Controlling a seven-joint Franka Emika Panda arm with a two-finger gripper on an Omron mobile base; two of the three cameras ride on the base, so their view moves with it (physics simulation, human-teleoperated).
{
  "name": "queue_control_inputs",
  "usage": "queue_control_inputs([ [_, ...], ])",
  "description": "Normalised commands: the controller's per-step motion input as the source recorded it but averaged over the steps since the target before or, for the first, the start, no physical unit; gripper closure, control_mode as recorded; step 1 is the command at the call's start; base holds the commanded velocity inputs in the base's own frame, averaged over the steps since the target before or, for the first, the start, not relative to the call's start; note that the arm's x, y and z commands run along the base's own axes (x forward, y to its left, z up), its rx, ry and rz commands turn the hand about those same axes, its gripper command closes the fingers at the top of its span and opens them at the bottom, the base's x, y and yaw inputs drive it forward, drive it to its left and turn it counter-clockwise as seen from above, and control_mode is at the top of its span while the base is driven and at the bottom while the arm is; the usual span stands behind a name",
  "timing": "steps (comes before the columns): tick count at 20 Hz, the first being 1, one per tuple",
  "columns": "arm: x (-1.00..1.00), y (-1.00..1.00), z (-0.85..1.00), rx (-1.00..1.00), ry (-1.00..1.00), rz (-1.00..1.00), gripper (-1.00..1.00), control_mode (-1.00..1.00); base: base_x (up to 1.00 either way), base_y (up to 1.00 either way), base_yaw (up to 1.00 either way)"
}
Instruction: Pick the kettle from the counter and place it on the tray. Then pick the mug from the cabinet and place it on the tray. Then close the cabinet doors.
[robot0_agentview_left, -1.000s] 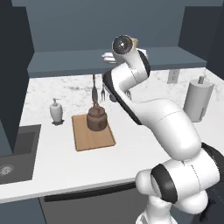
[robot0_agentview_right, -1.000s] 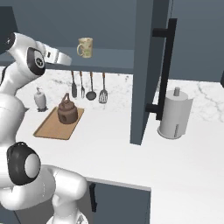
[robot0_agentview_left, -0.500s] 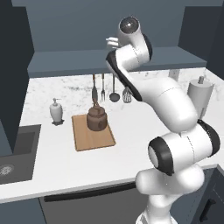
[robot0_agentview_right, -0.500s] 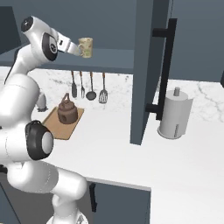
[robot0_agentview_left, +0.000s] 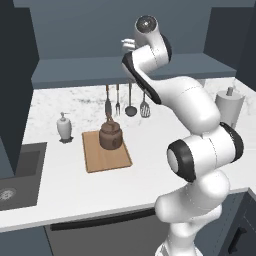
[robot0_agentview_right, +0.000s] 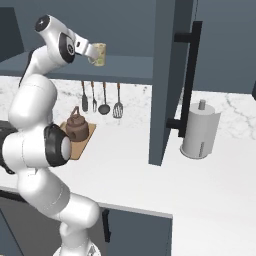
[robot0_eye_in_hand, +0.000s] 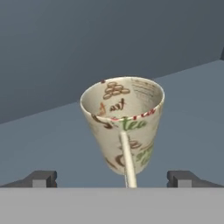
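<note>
1. The arm reaches high into the open cabinet (robot0_agentview_right: 120, 67), its gripper (robot0_agentview_right: 90, 50) level with the shelf and right up against the mug (robot0_agentview_right: 99, 54).
2. From the hand view, the mug (robot0_eye_in_hand: 124, 124) stands upright on the shelf, centred between the two spread fingertips (robot0_eye_in_hand: 41, 178), its thin handle facing the camera. The jaws are wide apart, one on either side of the mug; I cannot see them touching it.
3. The kettle (robot0_agentview_left: 110, 135) sits on the tray (robot0_agentview_left: 105, 151), toward the tray's back edge, handle arched upward. In the right base view the tray is partly hidden behind the robot's elbow.
4. The tray lies flat on the counter (robot0_agentview_left: 70, 180), just right of a white soap dispenser (robot0_agentview_left: 64, 127) and near the dark sink (robot0_agentview_left: 17, 172).
5. Four utensils (robot0_agentview_left: 125, 100) hang on the wall directly behind the kettle, below the cabinet shelf.
6. An open cabinet door (robot0_agentview_right: 167, 75) stands edge-on over the counter to the right of the arm, its black bar handle (robot0_agentview_right: 187, 80) facing a paper towel roll (robot0_agentview_right: 200, 130) that stands just beside it.
7. Another dark door panel (robot0_agentview_left: 15, 85) hangs open at the left, above the sink.
</note>
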Motion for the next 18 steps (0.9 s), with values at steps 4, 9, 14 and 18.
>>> queue_control_inputs([
  [4, 0.46, -0.02, -0.02, 0.00, 0.00, 0.00, -1.00, -1.00, 0.00, 0.00, 0.00],
  [9, 0.32, -0.01, -0.14, -0.01, 0.00, 0.00, -1.00, -1.00, 0.00, 0.00, 0.00],
  [14, 0.22, -0.02, -0.12, -0.02, 0.00, 0.00, -1.00, -1.00, 0.00, 0.00, 0.00],
  [18, 0.01, -0.11, -0.08, -0.03, 0.00, -0.02, -1.00, -1.00, 0.00, 0.00, 0.00],
])
